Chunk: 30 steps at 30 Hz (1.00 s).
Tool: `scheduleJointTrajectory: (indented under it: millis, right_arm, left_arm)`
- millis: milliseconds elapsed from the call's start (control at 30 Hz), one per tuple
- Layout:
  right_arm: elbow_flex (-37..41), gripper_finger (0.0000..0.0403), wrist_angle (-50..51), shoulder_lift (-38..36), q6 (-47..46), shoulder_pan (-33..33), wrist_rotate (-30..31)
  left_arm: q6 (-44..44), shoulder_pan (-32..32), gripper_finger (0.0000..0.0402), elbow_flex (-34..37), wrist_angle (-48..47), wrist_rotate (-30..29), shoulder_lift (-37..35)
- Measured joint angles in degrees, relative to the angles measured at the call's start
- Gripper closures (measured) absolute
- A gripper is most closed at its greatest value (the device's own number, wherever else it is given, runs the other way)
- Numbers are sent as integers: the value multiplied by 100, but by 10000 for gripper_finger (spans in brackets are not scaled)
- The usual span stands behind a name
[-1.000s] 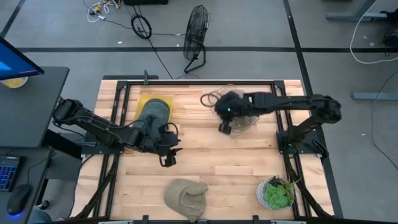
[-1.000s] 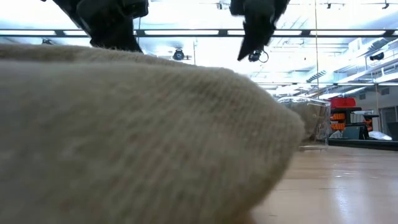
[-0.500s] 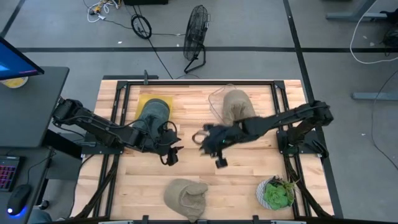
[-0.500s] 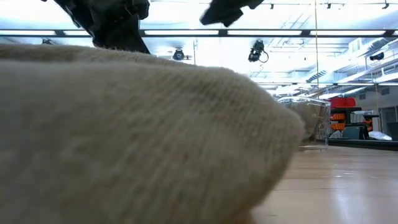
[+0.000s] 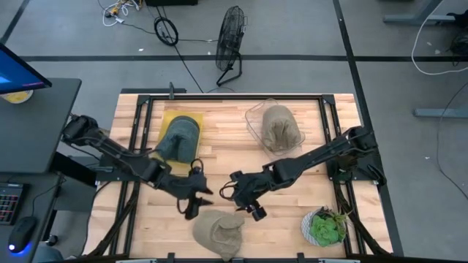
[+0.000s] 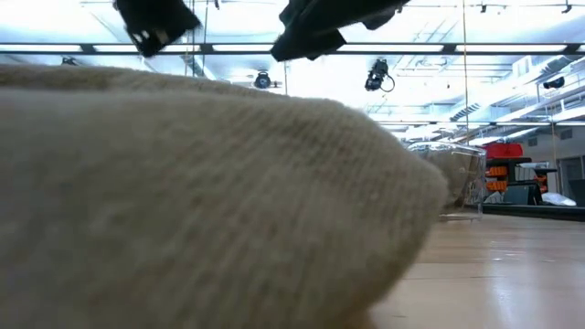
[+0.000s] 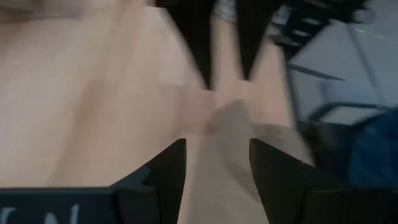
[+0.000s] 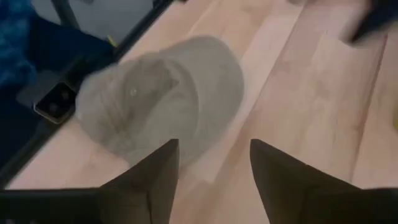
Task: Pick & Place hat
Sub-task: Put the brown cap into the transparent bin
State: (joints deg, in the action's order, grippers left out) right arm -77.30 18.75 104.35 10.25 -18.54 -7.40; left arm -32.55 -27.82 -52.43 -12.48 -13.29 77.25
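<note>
A beige hat (image 5: 219,230) lies crown up on the table near its near edge; it fills the low view (image 6: 183,201) and shows in the right wrist view (image 8: 161,99). My left gripper (image 5: 191,204) hovers open just to its far left; its fingers also show in the left wrist view (image 7: 217,180). My right gripper (image 5: 245,201) hovers open just to its far right and looks down at the hat (image 8: 214,180). A second beige hat (image 5: 278,128) sits in a clear bowl at the far side. A grey-green hat (image 5: 180,137) lies on a yellow mat.
A potted plant (image 5: 325,226) stands at the near right corner. The clear bowl (image 6: 457,183) with its hat stands far right of centre. Bare wood lies in the middle of the table (image 5: 241,164). A black frame (image 5: 139,131) runs along the table's sides.
My right gripper has left the clear bowl at the far side and swung toward the near edge, over to the beige hat; the second hat stays in the bowl. My left gripper has gone toward the near edge, closer to the beige hat.
</note>
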Motion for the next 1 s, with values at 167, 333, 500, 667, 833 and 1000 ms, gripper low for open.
scheduleJointTrajectory:
  millis: [167, 333, 500, 667, 833, 1000]
  right_arm:
    - [0, 203, 17, 31, 17, 59, -238]
    - [-2, 206, 6, 31, 358, 156, -317]
    - [-1, 206, -129, 31, 536, 270, -317]
    - [-1, 206, -157, 31, 522, 309, -650]
    - [-2, 206, -384, 147, 417, 258, -879]
    - [-2, 206, -684, 533, 118, 207, -1058]
  left_arm:
    - [-169, -432, 223, -78, -15, 6, 0]
    - [-170, -625, 223, -58, -108, -696, 0]
    - [-178, -586, 223, -58, -110, -1352, 0]
    - [-285, -483, 223, -58, -115, -1507, 0]
    - [-252, -373, 223, -56, -118, -1513, 0]
    - [-234, -294, 223, -54, -187, -1520, 0]
